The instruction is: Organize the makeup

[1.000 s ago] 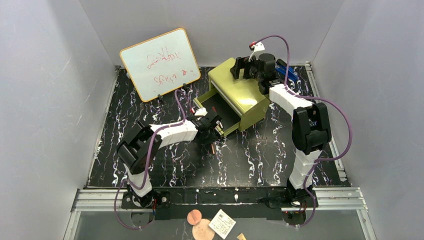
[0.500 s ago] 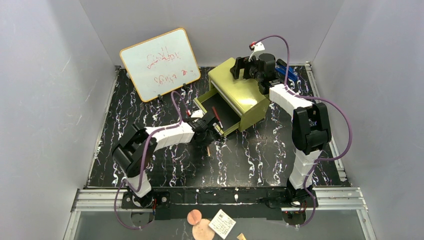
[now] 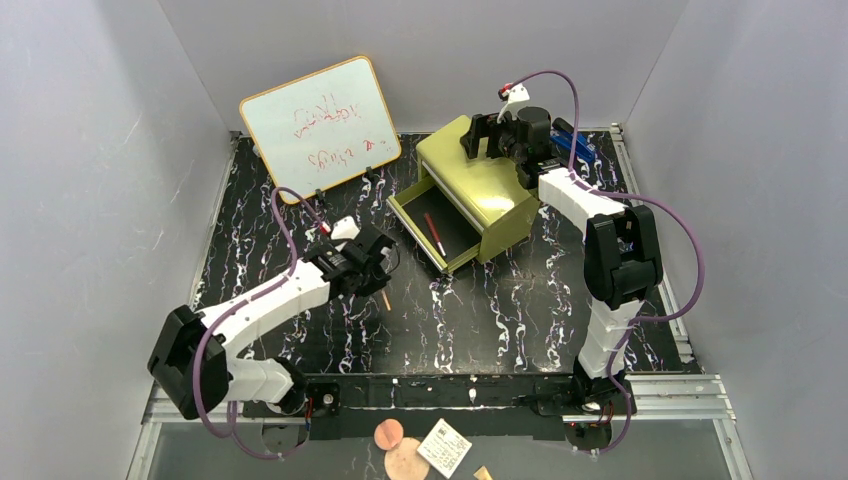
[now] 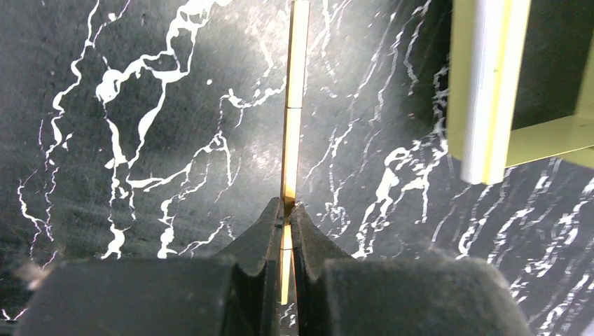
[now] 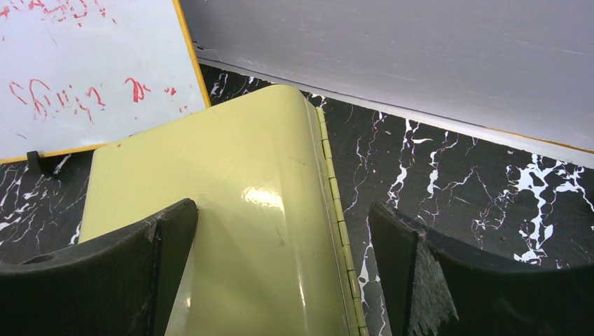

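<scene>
My left gripper [image 3: 378, 272] is shut on a slim tan pencil [image 3: 385, 298], left of the open drawer [image 3: 405, 212]. In the left wrist view the tan pencil [image 4: 295, 105] runs straight out from between my shut fingertips [image 4: 287, 210] over the black marble table. A dark-red pencil [image 3: 434, 236] lies inside the drawer. My right gripper [image 3: 488, 135] is open over the back of the olive-yellow chest [image 3: 490, 190]; its fingers [image 5: 168, 245] straddle the chest's lid [image 5: 259, 210]. The palette, pink case, white box and black pencil are out of view.
A whiteboard [image 3: 320, 128] with red writing stands at the back left. A blue object [image 3: 578, 140] lies behind the chest. The drawer's front corner [image 4: 487, 91] is just right of my left gripper. Tan discs and a white card [image 3: 443, 448] lie off the table's near edge.
My left arm has swung left from the drawer's front, carrying the tan pencil. The dark-red pencil now shows lying in the drawer. The right arm has not moved.
</scene>
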